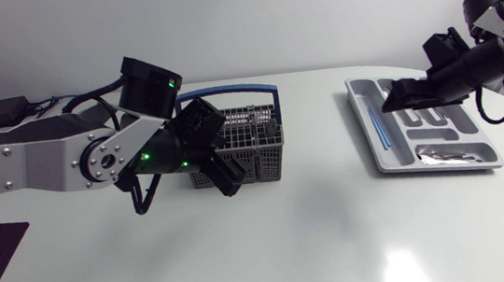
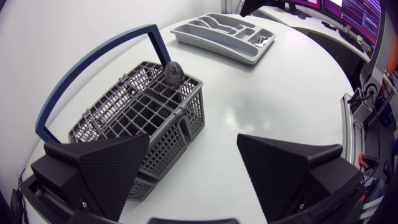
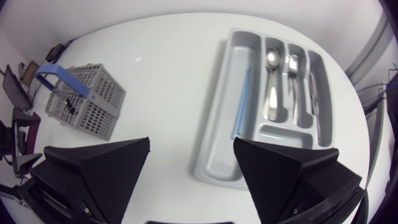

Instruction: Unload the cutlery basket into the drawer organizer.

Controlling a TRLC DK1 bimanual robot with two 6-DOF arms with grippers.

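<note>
The cutlery basket (image 1: 259, 159) stands on the table (image 1: 318, 237) left of centre, with one grey utensil (image 2: 173, 73) in it. The left tool (image 2: 193, 146) gapes wide beside it, empty. The right tool (image 3: 191, 146), equally open and empty, hangs over the drawer organizer (image 1: 359, 111) at upper right.

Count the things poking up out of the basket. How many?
1: a round-headed utensil stands in the corner of the cutlery basket nearest the drawer organizer. Shorter pieces may be hidden down inside its grid.

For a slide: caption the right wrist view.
Open right gripper above the drawer organizer, which holds a spoon, fork and blue stick.
</note>
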